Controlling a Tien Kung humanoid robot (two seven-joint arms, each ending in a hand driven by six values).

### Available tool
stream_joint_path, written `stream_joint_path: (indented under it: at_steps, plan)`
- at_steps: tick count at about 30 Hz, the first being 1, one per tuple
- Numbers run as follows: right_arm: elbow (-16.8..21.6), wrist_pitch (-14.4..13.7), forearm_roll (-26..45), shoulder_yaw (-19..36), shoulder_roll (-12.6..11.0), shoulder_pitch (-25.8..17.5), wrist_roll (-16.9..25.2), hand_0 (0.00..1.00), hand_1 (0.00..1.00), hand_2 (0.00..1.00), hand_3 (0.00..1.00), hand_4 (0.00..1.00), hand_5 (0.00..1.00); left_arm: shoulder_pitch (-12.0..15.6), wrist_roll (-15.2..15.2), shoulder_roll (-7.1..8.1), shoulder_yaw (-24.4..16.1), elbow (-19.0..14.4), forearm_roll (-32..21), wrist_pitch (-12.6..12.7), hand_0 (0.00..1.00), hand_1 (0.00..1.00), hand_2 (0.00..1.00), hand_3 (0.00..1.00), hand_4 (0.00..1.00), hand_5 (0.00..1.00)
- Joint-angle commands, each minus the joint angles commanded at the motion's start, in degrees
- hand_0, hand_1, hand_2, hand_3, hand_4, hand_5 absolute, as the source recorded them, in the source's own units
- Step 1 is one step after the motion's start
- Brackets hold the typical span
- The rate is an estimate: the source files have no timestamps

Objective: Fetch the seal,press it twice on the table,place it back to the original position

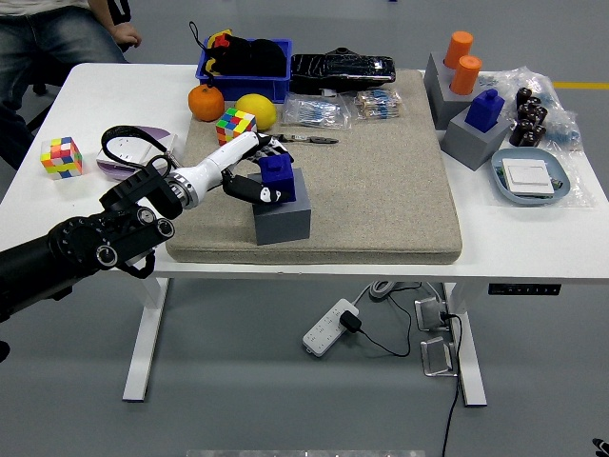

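**Ana:** Robot hand (255,181), the left one, has its dark fingers (242,146) curled round the blue seal (278,176), thumb low on the near face and the others over the far side. I'd call that a grip, though the seal looks as if it sits in its grey block (283,215), not lifted.

**Ben:** Where is all that on the worktop (95,100)?

**Ana:** Left part of the beige mat (381,190), near its front-left corner. The right arm is out of view.

**Ben:** How do you reckon the seal handles?

**Ana:** Small, hard and light, I'd judge, a rigid plastic body with flat sides. Nothing to crush. The faces look smooth, so slipping is the worry more than breakage. The block beneath looks denser, but it might ride up with the seal if the fit is snug.

**Ben:** So where should it be held?

**Ana:** On the two opposite flat sides of the upper part, well above the block's top. That leaves the stamping face clear and lets the pull go straight up. A tilted pull would likely jam it in the socket or drag the block across the mat.

**Ben:** Anything close by?

**Ana:** A coloured cube (234,124) and a yellow fruit (257,109) lie just behind the wrist, and a second blue seal (486,107) stands on its own block far right, well apart.
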Motion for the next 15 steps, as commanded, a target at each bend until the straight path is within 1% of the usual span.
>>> stream_joint_path:
  at_steps: [2,3,8,9,15]
  plan:
    - [0.0,0.01,0.0,0.0,-0.02,0.0,0.0,0.802,0.704,0.669,0.675,0.718,0.493,-0.04,-0.17,-0.05,-0.23,0.02,0.21,0.12,0.696,0.701,0.655,0.605,0.761,0.002]
    - [-0.01,0.01,-0.01,0.0,-0.02,0.0,0.0,0.802,0.704,0.669,0.675,0.718,0.493,-0.04,-0.23,-0.05,-0.32,0.02,0.2,0.15,0.796,0.814,0.814,0.788,0.876,0.002]
    - [0.04,0.01,0.03,0.0,0.05,0.02,0.06,0.802,0.704,0.669,0.675,0.718,0.493,-0.04,-0.94,-0.02,-0.61,0.1,-0.12,0.75,0.796,0.814,0.814,0.788,0.876,0.002]
    - [0.05,0.0,0.03,0.04,0.08,0.02,0.08,0.802,0.704,0.669,0.675,0.718,0.493,-0.02,-1.0,0.02,-0.73,0.12,-0.26,0.76,0.813,0.845,0.838,0.831,0.928,0.002]
    - [0.02,0.02,-0.03,0.19,0.03,-0.04,0.04,0.802,0.704,0.669,0.675,0.718,0.493,-0.06,-0.34,0.13,-0.79,0.15,-0.13,0.15,0.815,0.846,0.839,0.828,0.938,0.002]
